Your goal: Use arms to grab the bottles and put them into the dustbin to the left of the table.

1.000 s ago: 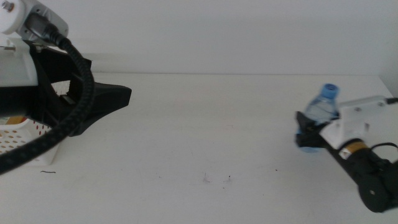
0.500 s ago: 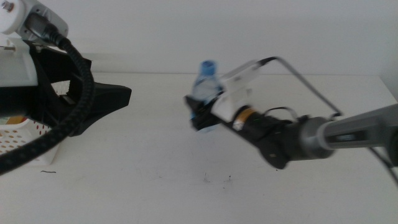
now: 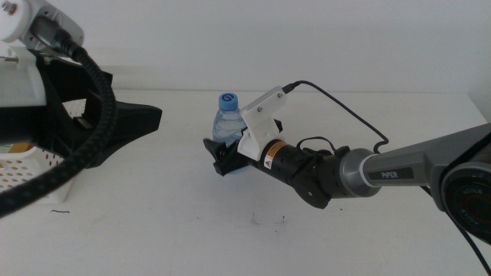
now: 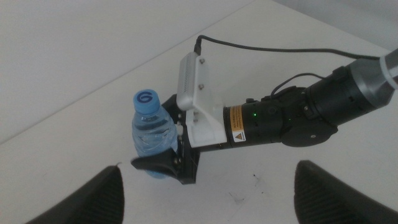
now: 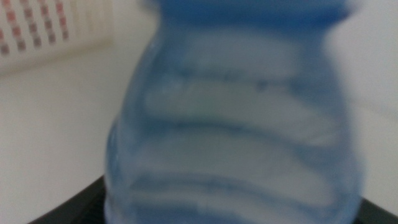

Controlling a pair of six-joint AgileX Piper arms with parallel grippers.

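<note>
Carried leftward toward the dustbin (image 3: 31, 165), 1 water bottle (image 3: 225, 123) is now being set down upright and released by the right gripper (image 3: 222, 157).

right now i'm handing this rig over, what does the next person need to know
Right gripper: opening to release the water bottle, being set down upright near the middle of the table, blue cap up.
Left gripper: open, holding nothing, waiting at the left side by the dustbin.
Dustbin: white perforated basket at the table's left edge, mostly hidden behind the left arm; its contents cannot be seen.
Done: water bottle was grasped and brought out over the table.
Left: get this bottle across to the dustbin. No other bottles are in view.
</note>
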